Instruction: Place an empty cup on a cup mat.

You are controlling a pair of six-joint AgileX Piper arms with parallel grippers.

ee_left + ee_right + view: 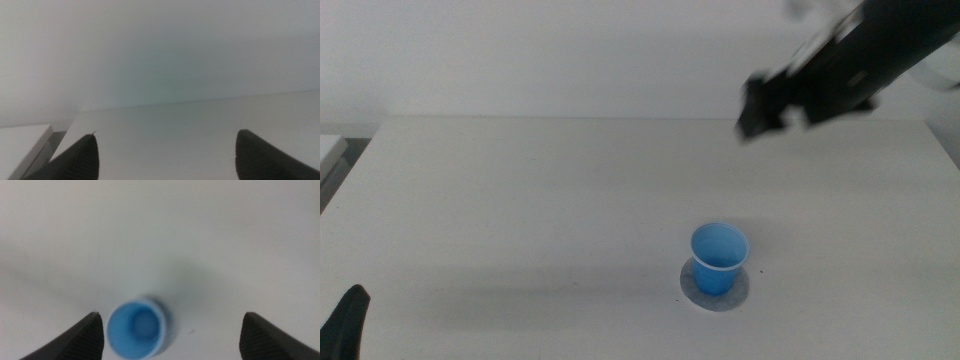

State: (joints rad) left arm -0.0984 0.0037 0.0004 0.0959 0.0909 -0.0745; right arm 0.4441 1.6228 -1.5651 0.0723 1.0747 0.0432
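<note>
The blue cup (pixel 719 257) stands upright on the grey cup mat (pixel 741 289) at the front middle of the table, its inside empty. The right wrist view looks down on the cup (pixel 136 329) with the mat's edge (pixel 169 328) showing beside it. My right gripper (pixel 758 110) is raised high over the table's far right side, well away from the cup, with its jaws spread wide and nothing between them (pixel 170 335). My left gripper (pixel 345 320) waits at the front left corner, jaws open and empty (pixel 165 155).
The white table (pixel 520 200) reaches back to a pale wall. A white block (pixel 22 142) lies beyond the table's left edge.
</note>
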